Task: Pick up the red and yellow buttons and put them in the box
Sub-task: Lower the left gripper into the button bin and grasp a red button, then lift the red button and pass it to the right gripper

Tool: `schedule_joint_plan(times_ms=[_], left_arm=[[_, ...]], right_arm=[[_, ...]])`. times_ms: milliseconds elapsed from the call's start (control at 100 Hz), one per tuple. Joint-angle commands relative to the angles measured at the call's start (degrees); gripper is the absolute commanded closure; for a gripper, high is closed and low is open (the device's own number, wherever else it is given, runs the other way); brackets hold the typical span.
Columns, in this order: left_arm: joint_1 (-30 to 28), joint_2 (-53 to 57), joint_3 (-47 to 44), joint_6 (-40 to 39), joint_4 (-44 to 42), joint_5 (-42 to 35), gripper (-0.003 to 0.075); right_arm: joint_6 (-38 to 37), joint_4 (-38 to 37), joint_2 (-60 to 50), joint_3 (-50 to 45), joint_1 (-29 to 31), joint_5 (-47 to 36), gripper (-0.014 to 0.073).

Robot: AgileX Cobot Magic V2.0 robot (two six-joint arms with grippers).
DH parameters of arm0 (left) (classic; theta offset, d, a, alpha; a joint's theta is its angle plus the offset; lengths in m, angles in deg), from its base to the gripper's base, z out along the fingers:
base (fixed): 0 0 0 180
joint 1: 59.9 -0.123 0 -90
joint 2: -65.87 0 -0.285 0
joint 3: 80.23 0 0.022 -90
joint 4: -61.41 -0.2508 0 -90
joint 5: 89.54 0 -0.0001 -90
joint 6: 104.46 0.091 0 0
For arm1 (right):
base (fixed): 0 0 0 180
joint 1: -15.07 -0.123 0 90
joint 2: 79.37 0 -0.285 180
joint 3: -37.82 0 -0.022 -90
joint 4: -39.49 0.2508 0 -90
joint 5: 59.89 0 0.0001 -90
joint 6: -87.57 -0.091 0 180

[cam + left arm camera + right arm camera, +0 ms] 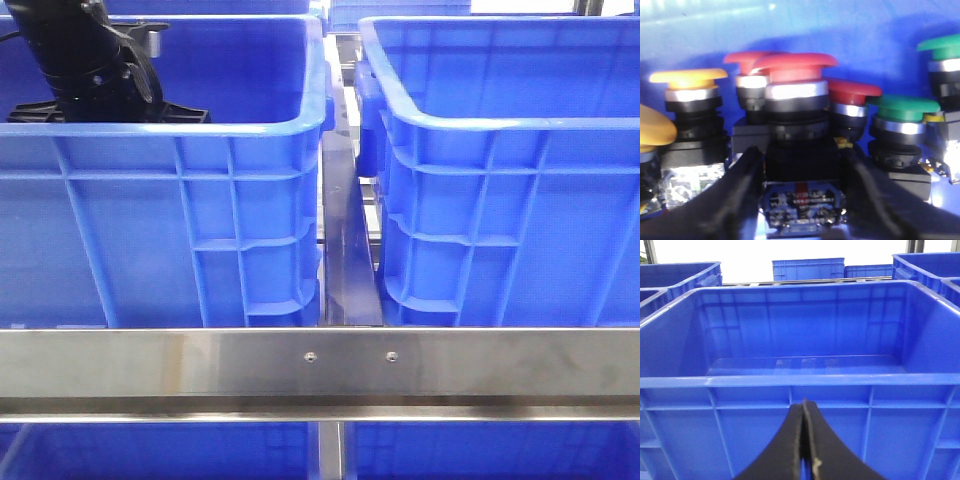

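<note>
In the left wrist view a red button [795, 67], a mushroom-headed switch on a black body, stands between my left gripper's [802, 200] two fingers, which press against the sides of its body. A yellow button [688, 76] stands beside it, and another yellow head [652, 130] shows at the frame edge. In the front view my left arm [95, 60] reaches down into the left blue crate [160, 130], which hides the gripper. The right blue box [500, 125] looks empty in the right wrist view [800, 380]. My right gripper [804, 407] is shut and empty, outside that box's near wall.
More red buttons [852, 92] and green buttons [902, 107] crowd round the held one on the crate floor. A steel rail [350, 365] runs across in front of both crates. A narrow gap with a metal bar [345, 230] separates them. More blue crates [807, 269] stand behind.
</note>
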Motion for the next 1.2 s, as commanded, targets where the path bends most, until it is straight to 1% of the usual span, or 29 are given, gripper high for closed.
schedule_joint_plan(times_ms=[0,40,220,430,610,810,1030,1190], left_arm=[[0.0,3.6,1.9,-0.7,-0.3,-2.2,0.0695],[0.0,4.0,1.9,-0.7,-0.3,-2.0,0.0741],[1.6,8.3,1.9,0.0,-1.1,-1.0,0.0739],[6.6,16.4,1.9,3.4,-2.0,3.2,0.0739],[12.6,23.4,1.9,5.2,-2.7,5.3,0.0739],[21.5,29.3,1.9,8.6,-2.7,7.5,0.0739],[31.0,31.7,1.9,11.2,-2.7,8.3,0.0739],[36.0,31.7,1.9,12.5,-2.7,8.3,0.0739]], right_arm=[[0.4,-0.7,-0.8,1.2,-0.1,-4.8,0.0661],[0.4,-0.7,-0.8,1.2,-0.1,-4.8,0.0661],[0.4,-0.7,-0.8,1.2,-0.1,-4.8,0.0661],[0.4,-0.7,-0.8,1.2,-0.1,-4.8,0.0661],[0.4,-0.7,-0.8,1.2,-0.1,-4.8,0.0661],[0.4,-0.7,-0.8,1.2,-0.1,-4.8,0.0661],[0.4,-0.7,-0.8,1.2,-0.1,-5.7,0.0661],[0.4,-0.7,-0.8,1.2,-0.1,-8.1,0.0661]])
